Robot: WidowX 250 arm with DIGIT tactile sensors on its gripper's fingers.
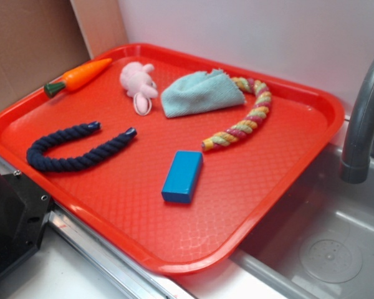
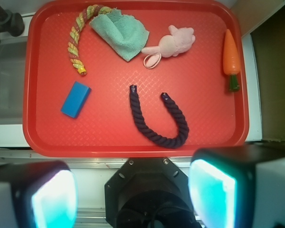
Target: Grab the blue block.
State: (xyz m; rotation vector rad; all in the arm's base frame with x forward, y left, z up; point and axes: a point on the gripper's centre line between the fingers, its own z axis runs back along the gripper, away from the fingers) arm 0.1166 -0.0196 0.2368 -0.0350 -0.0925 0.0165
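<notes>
- Exterior view, left to right: a toy carrot (image 1: 80, 76) lies at the far left corner of the red tray (image 1: 255, 205), its green stem end pointing to the rim.
- A dark navy rope (image 1: 78, 149) curls in a U on the tray's left half.
- A pink plush bunny (image 1: 139, 83) lies near the far edge, beside a crumpled teal cloth (image 1: 201, 92).
- The blue block (image 1: 182, 175) lies flat near the tray's middle, towards the near rim, well apart from the navy rope and just short of one end of the striped rope (image 1: 249, 118), which arcs up to the cloth.
- A grey faucet (image 1: 363, 118) stands over the sink (image 1: 330, 249) on the right.
- Wrist view: the gripper (image 2: 133, 194) hangs off the tray's edge, its two fingers (image 2: 52, 199) spread wide with nothing between them; the block (image 2: 76, 99) sits left of it on the tray, untouched.
</notes>
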